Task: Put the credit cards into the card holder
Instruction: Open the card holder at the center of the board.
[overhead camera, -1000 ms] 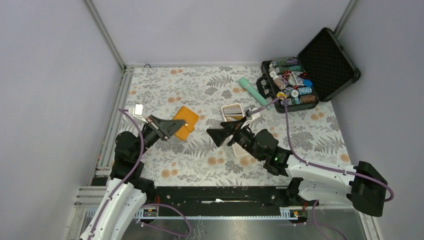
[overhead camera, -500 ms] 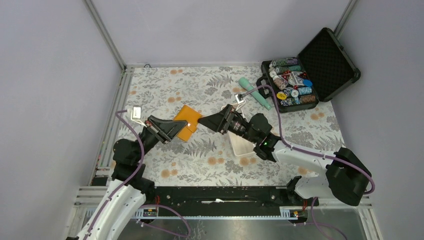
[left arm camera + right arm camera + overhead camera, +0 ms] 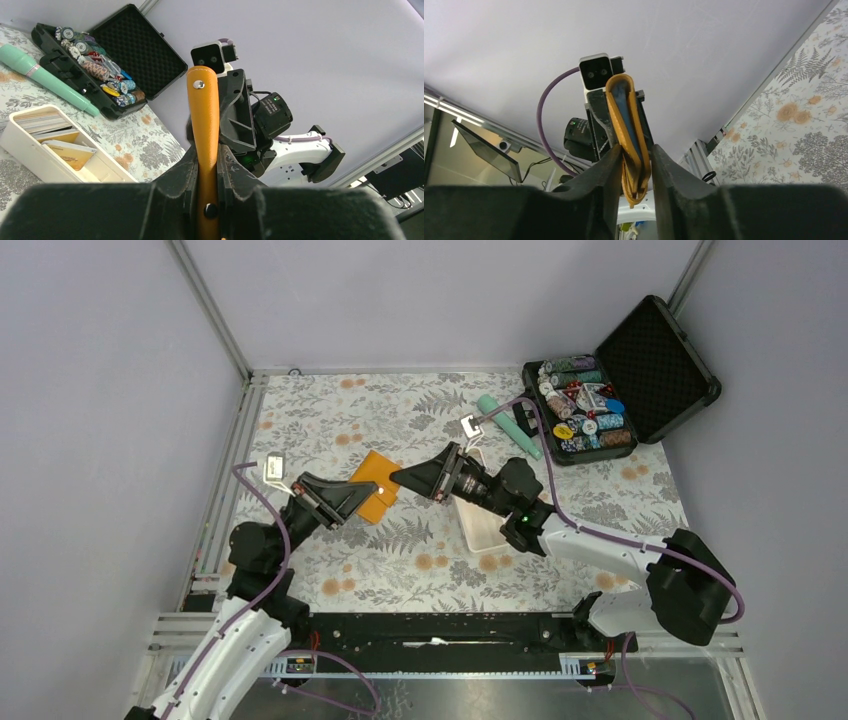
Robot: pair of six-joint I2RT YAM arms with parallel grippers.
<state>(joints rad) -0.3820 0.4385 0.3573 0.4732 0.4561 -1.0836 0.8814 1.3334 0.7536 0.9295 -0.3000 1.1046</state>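
The card holder (image 3: 372, 488) is off the bench (image 3: 400, 575), gripped from both sides at about 10 o'clock from the bench's middle. The left arm (image 3: 300, 508) reaches in from 8 o'clock, and its jaws are narrow, pinching the orange cover near one edge. In the left wrist view the holder stands edge-on out of them, with a metal snap stud near its far end. The right arm (image 3: 520, 512) comes from 4 o'clock. Its jaws sit close against both outer faces of the holder's opposite edge, and in the right wrist view the covers bulge slightly apart with blue pockets showing between them.

The cards (image 3: 42, 122) lie in a white tray (image 3: 35, 162) on the bench, under the right arm at about 3 o'clock from the holder. Grey and white ones are stacked at one end and a tan one lies in the next section. A teal tube (image 3: 512, 428) lies at 1 o'clock, just beside an open black case (image 3: 655, 360) of poker chips in the far right corner.
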